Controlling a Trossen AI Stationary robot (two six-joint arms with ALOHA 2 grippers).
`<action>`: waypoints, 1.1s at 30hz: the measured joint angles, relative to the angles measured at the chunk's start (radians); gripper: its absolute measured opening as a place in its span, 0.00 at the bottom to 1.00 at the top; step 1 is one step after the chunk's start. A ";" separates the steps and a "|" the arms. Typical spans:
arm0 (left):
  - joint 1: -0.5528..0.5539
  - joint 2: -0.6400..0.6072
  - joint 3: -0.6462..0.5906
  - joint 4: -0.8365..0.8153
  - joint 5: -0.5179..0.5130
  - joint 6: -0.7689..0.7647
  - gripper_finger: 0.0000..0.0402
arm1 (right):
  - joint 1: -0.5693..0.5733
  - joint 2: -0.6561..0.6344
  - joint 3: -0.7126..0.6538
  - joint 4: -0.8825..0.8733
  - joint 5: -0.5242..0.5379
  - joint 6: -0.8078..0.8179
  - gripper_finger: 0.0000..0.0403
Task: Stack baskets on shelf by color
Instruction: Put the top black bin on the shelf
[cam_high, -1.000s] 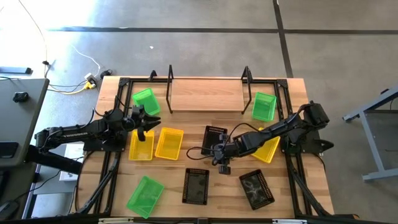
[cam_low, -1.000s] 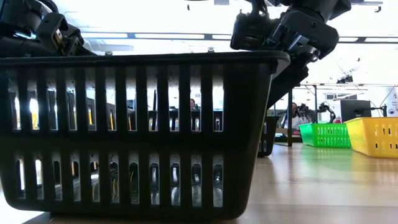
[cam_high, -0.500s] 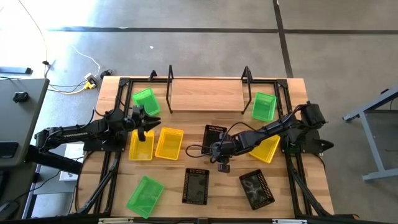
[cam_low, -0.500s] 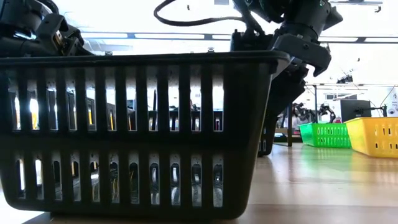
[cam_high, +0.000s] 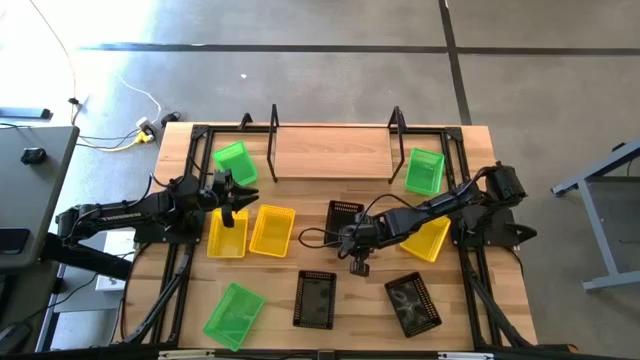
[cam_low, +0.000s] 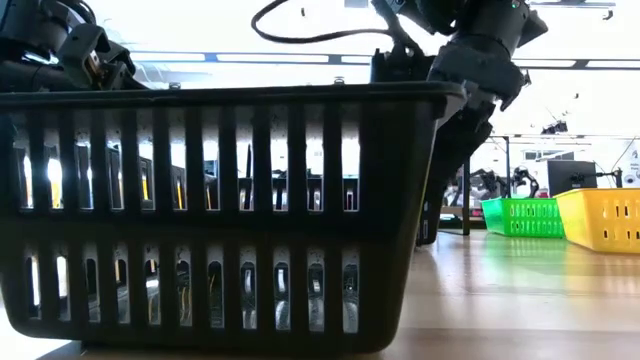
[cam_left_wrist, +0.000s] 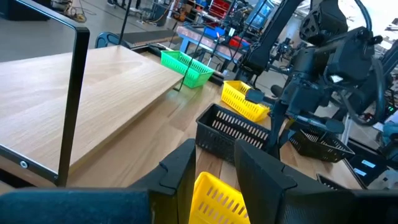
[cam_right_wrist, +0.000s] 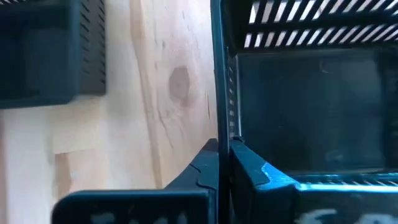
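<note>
The shelf (cam_high: 330, 153) lies bare at the table's far edge, with a green basket (cam_high: 233, 161) just off its left end and another (cam_high: 424, 171) off its right. The right gripper (cam_high: 352, 246) is at mid-table, its fingers (cam_right_wrist: 205, 167) pinched on the near wall of a black basket (cam_high: 345, 222). The left gripper (cam_high: 228, 196) hovers over a yellow basket (cam_high: 227, 234) with its fingers (cam_left_wrist: 258, 174) apart.

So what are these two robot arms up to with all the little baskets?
They are sorting small plastic mesh baskets by colour. The right gripper is shut on the rim of a black basket mid-table. The left gripper hangs over a yellow basket. The wooden plank shelf holds nothing; green baskets lie around it.
</note>
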 joint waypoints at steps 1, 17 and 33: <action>0.000 0.000 0.000 0.000 0.000 -0.010 0.25 | 0.000 -0.008 0.000 0.001 0.000 0.004 0.01; 0.000 0.000 0.000 0.010 0.000 -0.034 0.25 | -0.013 -0.205 0.000 -0.105 0.188 0.032 0.00; 0.000 0.000 0.000 0.009 -0.008 -0.084 0.25 | -0.156 -0.409 0.000 -0.272 0.321 -0.343 0.00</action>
